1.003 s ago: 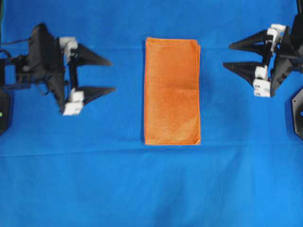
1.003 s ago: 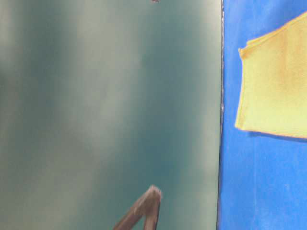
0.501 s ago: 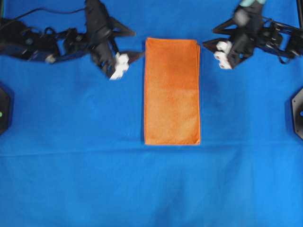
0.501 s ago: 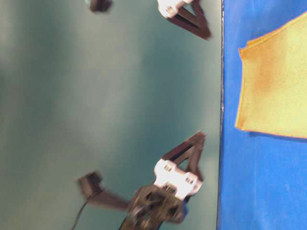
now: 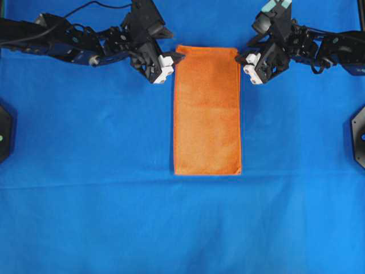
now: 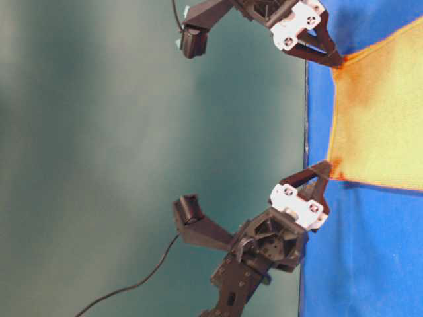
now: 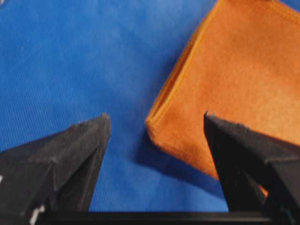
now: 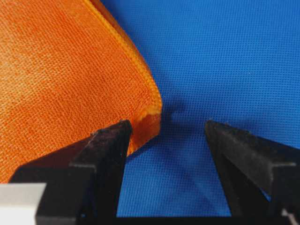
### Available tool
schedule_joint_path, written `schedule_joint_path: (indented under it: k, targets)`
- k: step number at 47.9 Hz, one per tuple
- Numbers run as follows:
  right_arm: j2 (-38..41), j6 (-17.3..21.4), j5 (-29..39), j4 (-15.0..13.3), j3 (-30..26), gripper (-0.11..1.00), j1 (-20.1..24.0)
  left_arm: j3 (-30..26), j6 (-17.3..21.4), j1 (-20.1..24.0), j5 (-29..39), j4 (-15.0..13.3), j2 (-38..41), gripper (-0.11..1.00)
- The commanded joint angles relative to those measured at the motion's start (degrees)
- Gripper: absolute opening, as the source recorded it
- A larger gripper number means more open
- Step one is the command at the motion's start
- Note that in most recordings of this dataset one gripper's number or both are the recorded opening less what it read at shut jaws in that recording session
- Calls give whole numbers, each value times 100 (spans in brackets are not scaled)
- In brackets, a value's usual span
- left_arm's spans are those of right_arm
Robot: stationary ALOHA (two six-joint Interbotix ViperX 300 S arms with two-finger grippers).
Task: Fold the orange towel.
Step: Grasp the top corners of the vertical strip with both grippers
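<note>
Left pincer (image 5: 174, 60) spread wide, straddling the far-left corner of the orange towel (image 5: 207, 111); in the left wrist view one fingertip (image 7: 220, 129) is over the cloth and the other is off it over the blue cover. Nothing pinched.

Right pincer (image 5: 242, 60) also spread wide at the far-right corner; in the right wrist view one fingertip (image 8: 123, 129) sits at the corner edge and the other is out over bare blue. Contact can't be confirmed; not gripping.

Towel: terry microfibre with a thin stitched hem, folded into a long rectangle with layered edges, lying flat mid-table (image 5: 85, 217) on the blue woven cover.

Vs one second ago: both arms have swung in from the table sides to the towel's far corners. Pincer spread unchanged, towel unmoved.
</note>
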Motion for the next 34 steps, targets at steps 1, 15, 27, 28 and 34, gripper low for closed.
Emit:
schedule_joint_path:
  k: [1, 15, 27, 28, 34]
  targets:
    - [18, -9, -141, 18, -114, 65, 0, -149, -9, 35, -53, 0, -9, 75]
    - [431, -9, -202, 88, -290, 60, 0, -88, 0, 44, -44, 0, 62, 62]
    - [369, 70, -193, 88, -114, 4, 176, -97, 132, 0, -53, 26, 62, 3]
    - [369, 79, -193, 88, -114, 4, 176, -105, 132, 0, -53, 26, 62, 0]
    - [352, 105, -211, 167, -97, 4, 193, -141, 141, -9, -53, 26, 70, 0]
